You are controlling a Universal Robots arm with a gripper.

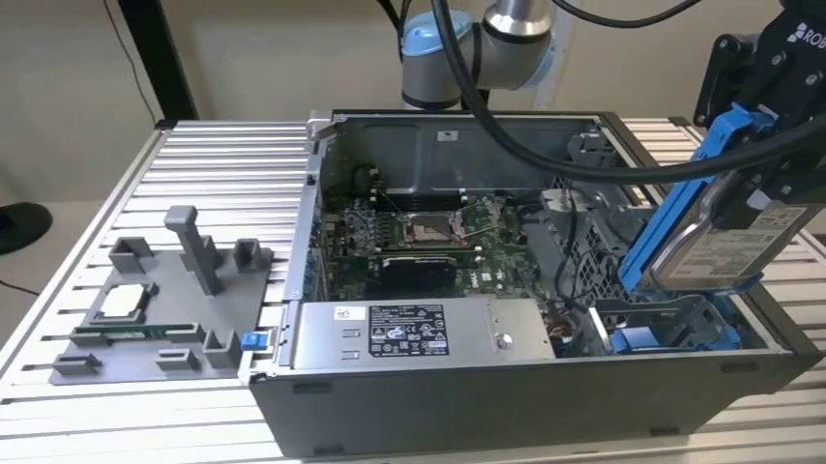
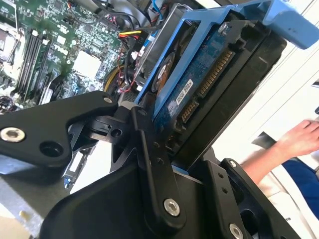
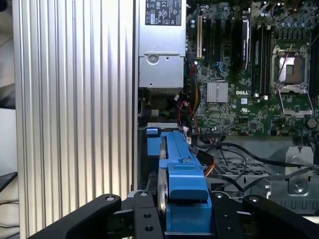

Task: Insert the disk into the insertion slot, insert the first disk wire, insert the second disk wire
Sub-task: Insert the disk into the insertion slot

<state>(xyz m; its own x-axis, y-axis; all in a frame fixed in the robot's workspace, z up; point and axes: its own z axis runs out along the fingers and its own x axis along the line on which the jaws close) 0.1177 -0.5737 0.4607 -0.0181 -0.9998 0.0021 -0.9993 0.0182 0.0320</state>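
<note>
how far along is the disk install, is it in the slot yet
Nothing looks finished. In hand: the claw grips the disk, tilted above the open case at the exterior view's right. The insertion slot beneath it looks empty, so seating is left. The disk's connector edge is bare in the second wrist view, so both wires are left too.

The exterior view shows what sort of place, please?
Likely a robot computer-assembly bench: an open grey computer case on a ribbed aluminium table, and the arm's black hand gripping a silver-grey hard drive in a blue plastic carrier.
</note>
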